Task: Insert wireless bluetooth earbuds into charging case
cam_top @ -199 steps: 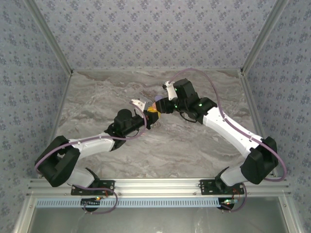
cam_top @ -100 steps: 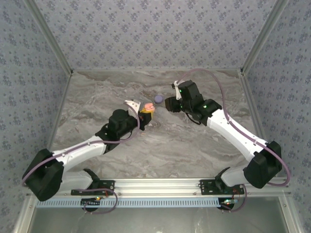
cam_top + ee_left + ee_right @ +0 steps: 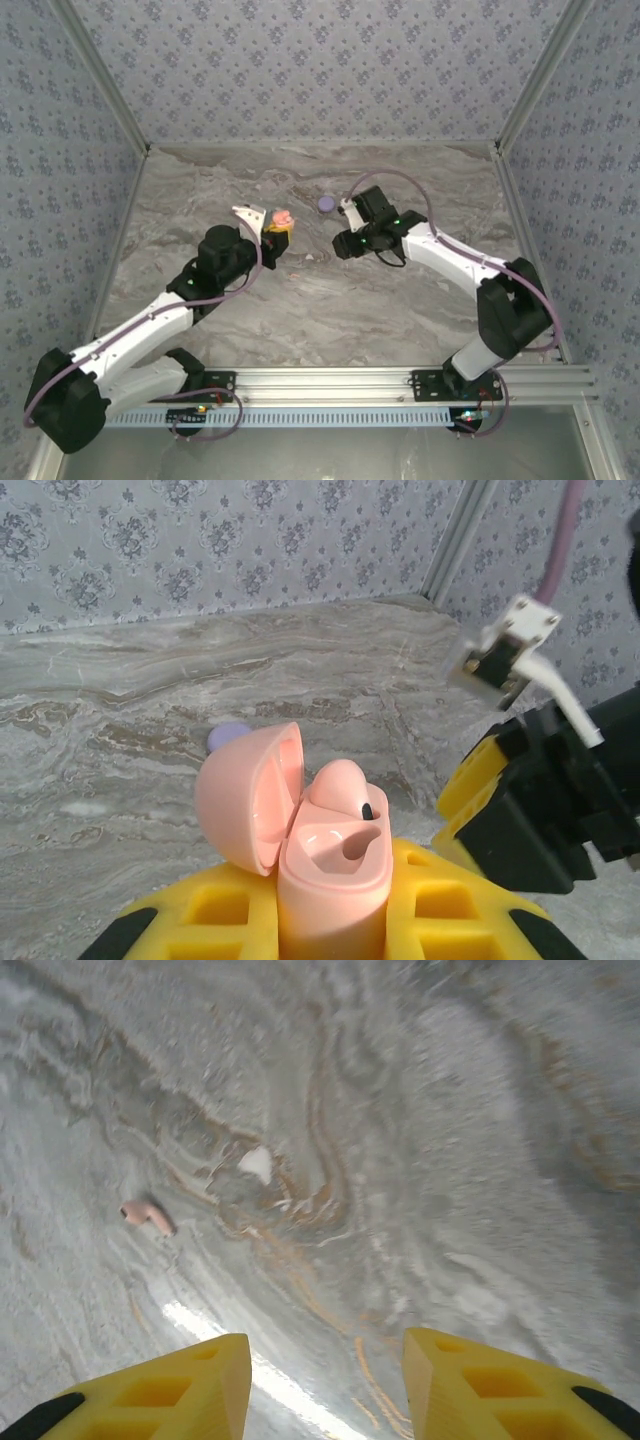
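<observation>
A pale pink charging case (image 3: 333, 872) stands upright between my left gripper's (image 3: 335, 905) yellow fingers, which are shut on it. Its lid (image 3: 245, 798) is hinged open to the left. One pink earbud (image 3: 343, 788) sits in the far slot, and the near slot is hollow. In the top view the left gripper (image 3: 272, 236) holds the case (image 3: 283, 217) left of centre. My right gripper (image 3: 341, 243) hangs open over the marble, its jaws well apart and nothing between them (image 3: 325, 1345). A loose pale pink earbud (image 3: 148, 1215) lies on the table, ahead and to the left of the right gripper.
A round purple disc (image 3: 326, 203) lies on the marble behind and between the two grippers, and shows behind the case lid (image 3: 228, 736). The right arm's black and yellow gripper (image 3: 530, 810) stands close to the right of the case. Patterned walls enclose the table.
The left arm has pulled back to the left with the case. The right gripper has left the case, swung toward the near side and dropped lower over the table.
</observation>
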Available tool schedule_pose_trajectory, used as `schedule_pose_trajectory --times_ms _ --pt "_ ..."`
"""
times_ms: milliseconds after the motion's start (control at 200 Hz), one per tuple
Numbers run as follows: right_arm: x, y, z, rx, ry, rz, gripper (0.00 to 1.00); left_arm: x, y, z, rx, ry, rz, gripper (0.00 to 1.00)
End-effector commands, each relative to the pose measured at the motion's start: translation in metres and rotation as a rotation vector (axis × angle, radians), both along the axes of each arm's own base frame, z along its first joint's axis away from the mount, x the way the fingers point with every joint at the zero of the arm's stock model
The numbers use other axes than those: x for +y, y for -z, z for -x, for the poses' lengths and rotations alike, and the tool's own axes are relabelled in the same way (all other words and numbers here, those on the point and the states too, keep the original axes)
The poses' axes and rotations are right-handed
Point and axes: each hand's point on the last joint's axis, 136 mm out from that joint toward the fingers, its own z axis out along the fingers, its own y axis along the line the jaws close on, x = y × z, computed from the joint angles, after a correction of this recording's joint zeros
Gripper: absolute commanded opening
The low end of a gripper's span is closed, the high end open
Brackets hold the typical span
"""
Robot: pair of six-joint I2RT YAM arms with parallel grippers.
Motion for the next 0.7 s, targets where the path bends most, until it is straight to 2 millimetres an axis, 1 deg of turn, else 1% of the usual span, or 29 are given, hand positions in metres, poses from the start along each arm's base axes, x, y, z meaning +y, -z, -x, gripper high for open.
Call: schedule_pose_trajectory --times_ms 0,90,135,145,165,275,375,605,700 --pt "0.026 0.016 0.014 0.051 -0.135 -0.025 0.44 0.009 -0.009 0.002 -0.024 -0.021 -0.013 0.16" --pt "0.041 0.027 0.018 0.073 -0.184 -0.003 0.43 0.012 -0.012 0.005 -0.029 -0.024 -0.008 0.16" --pt "0.045 0.038 0.023 0.095 -0.2 0.018 0.42 0.013 -0.014 0.006 -0.031 -0.025 -0.006 0.16" --pt "0.05 0.031 0.019 0.078 -0.205 0.007 0.42 0.013 -0.014 0.006 -0.032 -0.027 -0.006 0.16" --pt "0.055 0.029 0.018 0.072 -0.213 0.005 0.41 0.014 -0.015 0.006 -0.033 -0.031 -0.007 0.16" --pt "0.071 0.039 0.022 0.101 -0.26 0.008 0.36 0.017 -0.018 0.009 -0.04 -0.034 -0.002 0.16" --pt "0.083 0.045 0.026 0.112 -0.299 0.026 0.34 0.018 -0.021 0.011 -0.045 -0.035 0.009 0.16" --pt "0.094 0.059 0.028 0.134 -0.338 0.07 0.33 0.02 -0.022 0.014 -0.046 -0.032 0.013 0.16" --pt "0.099 0.062 0.03 0.139 -0.354 0.078 0.33 0.021 -0.024 0.015 -0.053 -0.033 0.014 0.17"
